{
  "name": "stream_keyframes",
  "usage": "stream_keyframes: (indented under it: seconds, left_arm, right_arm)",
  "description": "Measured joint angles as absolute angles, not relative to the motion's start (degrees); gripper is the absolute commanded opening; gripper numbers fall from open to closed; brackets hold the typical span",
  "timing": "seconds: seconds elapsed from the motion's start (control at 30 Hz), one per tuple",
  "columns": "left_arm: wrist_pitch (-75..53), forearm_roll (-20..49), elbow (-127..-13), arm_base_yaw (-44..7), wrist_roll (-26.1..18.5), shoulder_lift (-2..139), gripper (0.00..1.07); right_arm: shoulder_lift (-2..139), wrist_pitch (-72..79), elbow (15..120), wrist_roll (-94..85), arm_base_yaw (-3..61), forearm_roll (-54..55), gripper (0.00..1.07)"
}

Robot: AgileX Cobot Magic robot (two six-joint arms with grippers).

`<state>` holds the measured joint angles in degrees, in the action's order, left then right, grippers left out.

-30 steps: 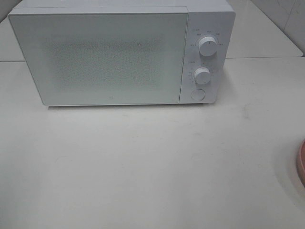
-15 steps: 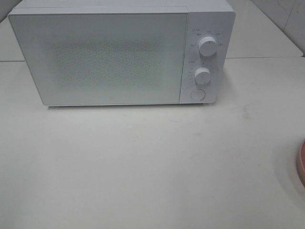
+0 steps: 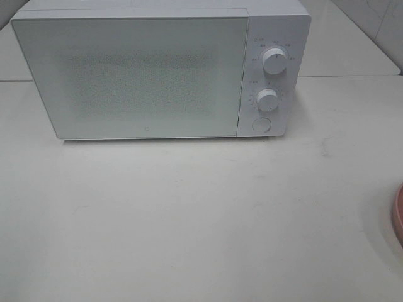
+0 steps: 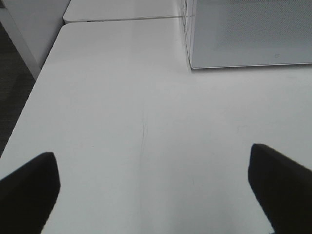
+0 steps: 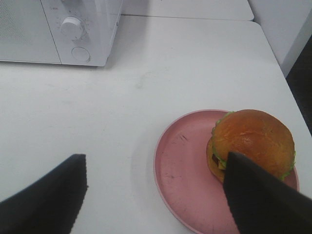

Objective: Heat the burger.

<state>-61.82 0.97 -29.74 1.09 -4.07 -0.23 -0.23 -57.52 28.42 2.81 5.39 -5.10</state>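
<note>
Exterior high view: white microwave (image 3: 160,69) on white table (image 3: 189,220).

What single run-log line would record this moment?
microwave: door shut | burger: on pink plate, untouched | left pincer: open, empty | right pincer: open above plate | step: none begun

Left gripper (image 4: 156,187): two matte black fingers (image 4: 29,187), flat-faced with blunt rounded tips; no screws, cables or markings visible. Right gripper (image 5: 153,195): same matte black fingers (image 5: 46,195), broad, plain, tapering to blunt corners. Arms not in view.
</note>
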Motion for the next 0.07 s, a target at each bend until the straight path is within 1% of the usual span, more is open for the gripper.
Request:
stream_keyframes:
  seconds: [0.07]
  left_arm:
    - [-61.8,1.0,-29.7,1.1,-4.1,-0.2,0.98]
  right_arm:
    - [-0.2,-57.5,28.4,2.8,5.4,-5.1,0.76]
